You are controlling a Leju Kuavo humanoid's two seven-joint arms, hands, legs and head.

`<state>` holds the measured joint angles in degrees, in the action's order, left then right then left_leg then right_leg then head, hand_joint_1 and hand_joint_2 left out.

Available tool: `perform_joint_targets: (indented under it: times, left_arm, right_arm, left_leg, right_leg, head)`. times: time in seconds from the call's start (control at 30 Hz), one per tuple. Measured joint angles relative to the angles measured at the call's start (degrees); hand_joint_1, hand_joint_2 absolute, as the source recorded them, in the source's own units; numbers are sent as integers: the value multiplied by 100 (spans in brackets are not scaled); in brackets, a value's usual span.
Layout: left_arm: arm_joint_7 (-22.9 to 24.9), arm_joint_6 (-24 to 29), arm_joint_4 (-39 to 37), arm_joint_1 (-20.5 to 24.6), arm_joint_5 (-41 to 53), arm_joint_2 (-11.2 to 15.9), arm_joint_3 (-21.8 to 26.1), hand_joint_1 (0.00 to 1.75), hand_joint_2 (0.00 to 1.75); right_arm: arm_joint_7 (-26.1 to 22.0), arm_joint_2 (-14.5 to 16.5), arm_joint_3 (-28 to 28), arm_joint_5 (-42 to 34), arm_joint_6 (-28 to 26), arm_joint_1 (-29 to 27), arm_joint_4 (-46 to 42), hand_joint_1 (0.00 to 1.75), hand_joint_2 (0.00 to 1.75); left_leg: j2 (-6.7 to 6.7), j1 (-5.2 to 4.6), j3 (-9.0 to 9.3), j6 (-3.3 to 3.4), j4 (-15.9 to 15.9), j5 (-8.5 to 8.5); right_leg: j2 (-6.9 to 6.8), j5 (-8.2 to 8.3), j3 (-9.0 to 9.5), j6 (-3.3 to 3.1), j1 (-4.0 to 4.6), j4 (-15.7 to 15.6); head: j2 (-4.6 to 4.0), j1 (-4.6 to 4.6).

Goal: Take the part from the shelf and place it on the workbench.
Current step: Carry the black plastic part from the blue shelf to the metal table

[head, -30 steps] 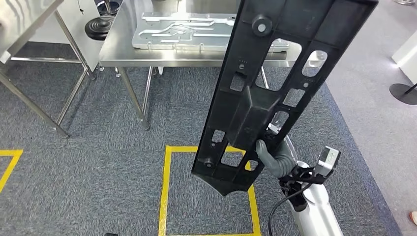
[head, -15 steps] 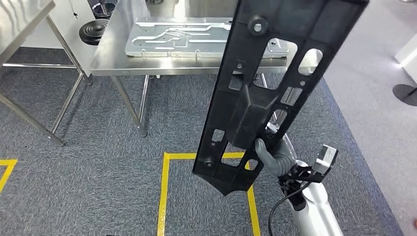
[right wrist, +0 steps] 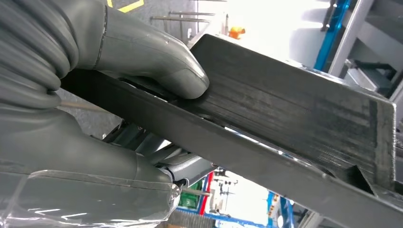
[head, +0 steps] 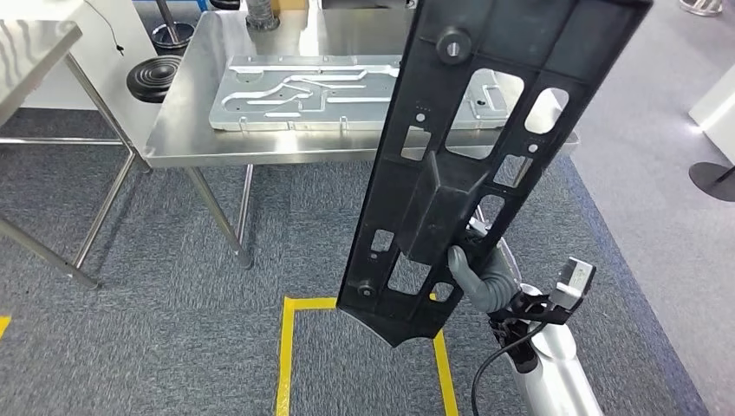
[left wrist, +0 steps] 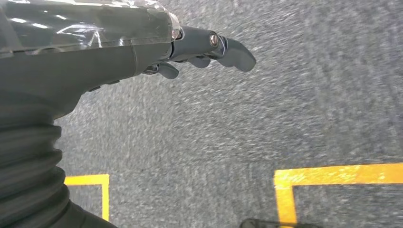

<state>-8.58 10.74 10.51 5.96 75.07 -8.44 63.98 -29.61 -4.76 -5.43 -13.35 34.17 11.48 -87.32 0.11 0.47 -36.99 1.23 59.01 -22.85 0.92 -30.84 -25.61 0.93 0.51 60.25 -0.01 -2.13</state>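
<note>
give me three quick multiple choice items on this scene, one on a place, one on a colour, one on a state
1. Where does the grey metal plate lie?
A. on the steel workbench
B. on the carpet
C. in the left hand

2. What colour is the floor tape?
A. red
B. yellow
C. white

3. What is the right hand doing?
A. hanging free
B. pressing the workbench
C. gripping the black part

Answers:
1. A, the plate lies flat on the bench top.
2. B, the tape is yellow on grey carpet.
3. C, the thumb clamps the part's raised rib.
</note>
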Motion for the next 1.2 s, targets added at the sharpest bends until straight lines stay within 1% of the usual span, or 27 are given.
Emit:
perform_joint_targets:
  times: [0.07,0.1,0.17,0.2,0.23,0.27,0.37,0.4,0.43,0.5,0.53,0.57,0.6,0.67,0.7,0.73,0.77,0.8,0.87,0.9,0.93,1.0,1.03,1.07,1.1,1.13,1.2]
  left_arm:
    - [-2,-1,0,27,3,-9,0,0,175]
    - [-2,-2,0,35,5,-7,0,0,175]
    - [-1,-3,0,31,6,-6,0,0,175]
    - [-2,-4,0,21,7,-8,0,0,175]
    - [-3,-5,0,9,10,-11,0,0,175]
    - [-5,-7,0,0,15,-15,0,0,175]
    - [-15,-18,0,-4,45,-22,-1,0,175]
    - [-17,-23,0,-2,54,-21,-2,0,175]
    - [-19,-28,0,0,61,-19,-3,0,175]
    - [-21,-36,0,14,69,-17,-4,0,175]
    - [-24,-38,0,26,73,-17,-5,0,175]
    - [-27,-39,0,37,75,-19,-5,0,175]
    - [-33,-42,0,41,78,-21,-7,0,175]
    - [-40,-48,0,26,82,-25,-9,0,175]
    - [-43,-49,0,14,84,-26,-9,0,175]
    - [-44,-49,0,3,83,-26,-9,0,175]
    - [-46,-49,0,-5,80,-26,-9,0,175]
    - [-48,-49,0,-13,76,-26,-9,0,175]
    - [-51,-48,0,-41,66,-11,-9,0,175]
    - [-51,-48,0,-57,63,-6,-8,0,175]
    - [-51,-46,0,-68,61,-1,-8,0,175]
    - [-52,-46,0,-60,58,-11,-7,0,175]
    - [-52,-46,0,-51,57,-16,-7,0,175]
    - [-52,-45,0,-44,57,-20,-7,0,175]
    - [-52,-45,0,-43,57,-22,-7,0,175]
    - [-52,-44,0,-48,58,-20,-7,0,175]
    - [-51,-44,0,-68,60,-21,-6,0,175]
  right_arm:
    - [-8,-14,4,1,-8,-5,-32,171,175]
    - [-14,-22,6,1,-13,-23,-39,171,175]
    - [-26,-53,10,-1,-16,-88,-41,171,175]
    - [-32,-77,15,-1,-15,-130,-41,171,175]
    - [-39,-105,23,-1,-13,-167,-41,171,175]
    - [-49,-132,32,-1,-11,-197,-42,171,175]
    - [-84,-206,54,-5,-10,-270,-53,171,175]
    - [-92,-223,57,-6,-13,-297,-70,171,175]
    - [-98,-233,62,-8,-16,-319,-96,171,175]
    - [-100,-249,71,-12,-25,-344,-181,171,175]
    - [-100,-256,78,-15,-28,-347,-220,171,175]
    - [-100,-262,83,-17,-29,-350,-253,171,175]
    - [-99,-268,88,-18,-29,-358,-278,171,175]
    - [-95,-272,91,-20,-29,-390,-317,171,175]
    - [-93,-277,92,-20,-29,-420,-335,171,175]
    - [-91,-284,93,-20,-29,-455,-352,171,175]
    - [-90,-291,94,-20,-28,-488,-369,171,175]
    - [-90,-295,95,-20,-27,-521,-385,171,175]
    - [-89,-298,95,-21,-25,-570,-406,171,175]
    - [-86,-298,95,-21,-25,-591,-415,171,175]
    - [-82,-298,95,-21,-25,-606,-425,171,175]
    - [-77,-313,96,-24,-23,-604,-458,171,175]
    - [-78,-328,97,-28,-22,-591,-471,171,175]
    - [-80,-345,98,-30,-20,-575,-478,171,175]
    - [-83,-365,99,-30,-17,-568,-478,171,175]
    - [-87,-385,101,-32,-16,-565,-473,171,175]
    - [-89,-433,102,-33,-16,-567,-462,171,175]
  left_leg:
    - [-5,16,166,52,-37,-59]
    - [-5,16,229,67,-53,-110]
    - [-20,16,357,79,-73,-219]
    - [-31,17,431,76,-78,-283]
    - [-40,18,513,71,-80,-350]
    - [-45,19,599,62,-82,-421]
    - [-46,7,826,-6,-92,-647]
    - [-45,1,898,-46,-121,-718]
    - [-44,-7,973,-89,-122,-737]
    - [-36,-3,1054,-173,-32,-715]
    - [-31,2,995,-199,168,-677]
    - [-28,9,853,-216,444,-697]
    - [-26,14,624,-231,799,-775]
    - [-27,14,98,-259,1430,-1115]
    - [-27,14,-105,-266,1566,-1293]
    - [-27,11,-228,-254,1534,-1391]
    - [-27,4,-269,-228,1329,-1345]
    - [-26,-11,-256,-184,1001,-1129]
    - [-45,-67,-181,-77,336,-365]
    - [-51,-96,-132,-46,140,-89]
    - [-60,-114,-85,-24,39,50]
    - [-58,-102,81,7,-52,-26]
    - [-59,-80,182,37,-112,-59]
    - [-58,-59,295,56,-164,-101]
    - [-59,-39,406,64,-211,-151]
    - [-59,-30,518,70,-246,-220]
    - [-74,-11,750,57,-291,-385]
  right_leg:
    - [-21,49,-356,64,-18,612]
    - [-30,-40,-607,98,-35,940]
    - [-37,-451,-1074,157,-73,1368]
    - [-43,-641,-1231,173,-92,1401]
    - [-51,-717,-1313,176,-109,1287]
    - [-62,-620,-1326,168,-121,1034]
    - [-141,362,-1177,103,-113,55]
    - [-160,562,-1126,68,-98,-107]
    - [-157,612,-1081,29,-90,-169]
    - [-116,575,-932,-64,-91,-230]
    - [-102,566,-849,-109,-96,-254]
    - [-97,545,-768,-152,-94,-262]
    - [-98,499,-702,-186,-88,-264]
    - [-78,383,-579,-223,-72,-264]
    - [-60,318,-511,-229,-63,-264]
    - [-46,249,-432,-229,-53,-264]
    - [-34,173,-344,-226,-43,-264]
    - [-29,94,-253,-222,-34,-266]
    - [-14,-60,-89,-197,-20,-269]
    - [-2,-129,-26,-172,-21,-289]
    - [9,-164,38,-141,-24,-290]
    - [13,-79,43,-72,-25,-127]
    - [6,60,-74,-40,-24,136]
    - [-2,191,-294,-9,-27,483]
    - [-11,248,-572,20,-41,852]
    - [-19,182,-861,47,-60,1165]
    - [-30,-306,-1318,103,-113,1410]
  head:
    - [0,1]
    - [-1,2]
    - [-1,3]
    - [-1,3]
    - [0,3]
    - [1,3]
    - [1,3]
    - [0,2]
    - [0,0]
    - [-2,-4]
    - [-1,-5]
    - [0,-5]
    - [0,-5]
    - [-1,-5]
    - [-2,-6]
    - [-1,-6]
    - [-1,-6]
    - [0,-6]
    - [1,-5]
    - [1,-5]
    - [0,-5]
    - [0,-5]
    - [0,-5]
    - [1,-5]
    - [1,-5]
    - [1,-3]
    - [0,-3]
